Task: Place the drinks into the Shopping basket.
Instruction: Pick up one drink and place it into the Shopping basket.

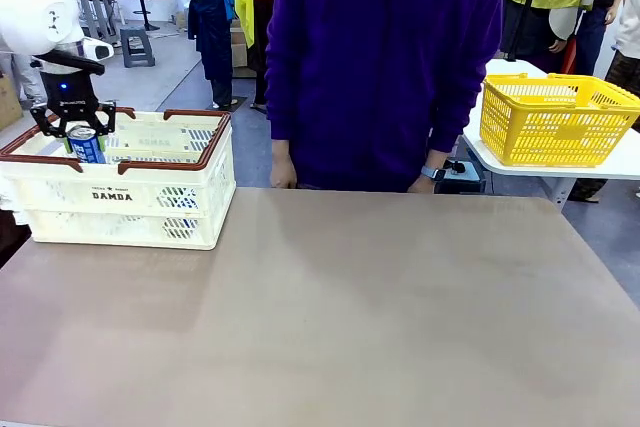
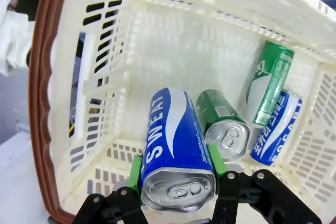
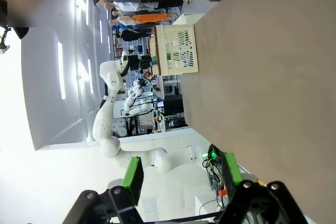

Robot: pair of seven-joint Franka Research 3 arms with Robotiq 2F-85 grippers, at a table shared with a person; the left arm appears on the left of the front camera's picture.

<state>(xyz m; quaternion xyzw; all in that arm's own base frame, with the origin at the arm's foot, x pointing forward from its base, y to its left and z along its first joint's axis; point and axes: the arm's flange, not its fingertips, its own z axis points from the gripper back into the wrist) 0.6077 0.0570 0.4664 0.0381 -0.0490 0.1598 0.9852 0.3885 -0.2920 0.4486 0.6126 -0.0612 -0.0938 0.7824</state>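
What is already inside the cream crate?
In the crate: two green cans and one blue can. The left gripper holds another blue can, hiding the floor beneath.

Robot lab or demo hall, set up like a mock shop. My table (image 1: 330,317) is a plain brown work surface on a grey floor, with a person in a purple sweater (image 1: 385,57) standing at its far edge. Beside it a white side table (image 1: 560,169) carries a yellow mesh basket (image 1: 555,117). People in bright vests stand behind. My right wrist view shows white walls, strip lights and my own white left arm (image 3: 107,114) reaching to the cream crate (cables trailing near its base).
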